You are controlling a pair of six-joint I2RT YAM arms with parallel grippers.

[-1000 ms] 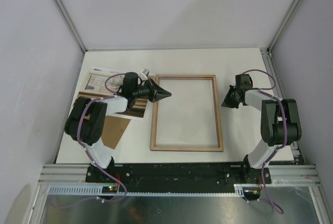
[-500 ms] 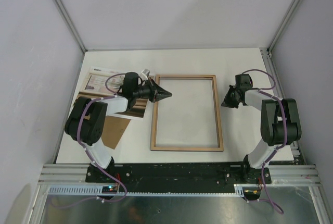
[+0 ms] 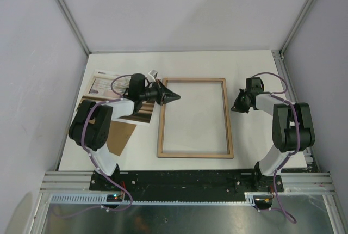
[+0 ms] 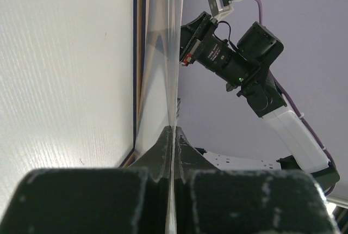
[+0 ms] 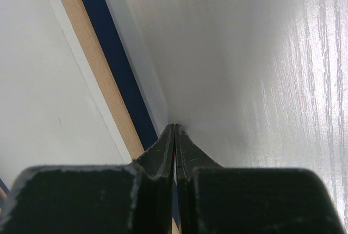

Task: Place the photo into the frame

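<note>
White table (image 3: 250, 71) fills the floor of a booth with pale lilac walls, and both arms are bolted to a black rail at its near edge. Closest on the left, a brown cardboard board (image 3: 120, 137) lies flat, partly hidden under the left arm's elbow. Just right of it, in the middle of the table, the frame (image 3: 194, 155) lies flat with its light wood back up. Its long sides run away from the arms, and white shows through its opening.

Farther in, the right pincer (image 3: 234, 109) sits low just outside the frame's right rail, toward its far end. Its fingers (image 5: 160, 149) are pressed together with nothing between them. The right wrist view puts the tip right at the rail's navy outer edge; whether it touches cannot be told.

The left pincer (image 3: 176, 97) hangs over the frame's far left corner and points right, across the opening. Its fingers are closed tight too. In the left wrist view a glossy pale band runs up from the tips beside a navy and wood strip, and it is unclear whether anything thin is pinched there.

Beyond and to the left, the photo (image 3: 102, 86) lies flat on the table, print side up, outside the frame. The left arm's wrist covers its middle. Its near right corner lies just beside the frame's left rail and meets the cardboard board.
</note>
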